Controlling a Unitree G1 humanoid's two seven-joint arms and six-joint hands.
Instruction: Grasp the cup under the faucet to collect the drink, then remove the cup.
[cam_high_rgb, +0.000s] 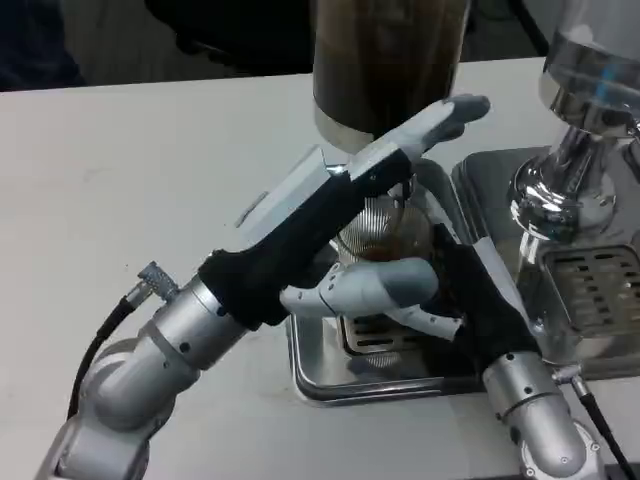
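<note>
A clear ribbed cup (378, 232) stands on the steel drip tray (318, 378) under the dark drink dispenser (390, 60), with brown drink in its bottom. My left hand (340, 210) reaches across in front of it, its fingers (445, 118) stretched up to the dispenser's base by the faucet and its thumb (375, 285) lying across the cup's front. My right hand (470, 295) rests open against the cup from the right side, partly hidden behind the left thumb. The faucet itself is hidden by the left hand.
A second dispenser with a chrome stem (565, 190) and its own grated drip tray (600, 285) stands close on the right. White table (130, 170) stretches open to the left.
</note>
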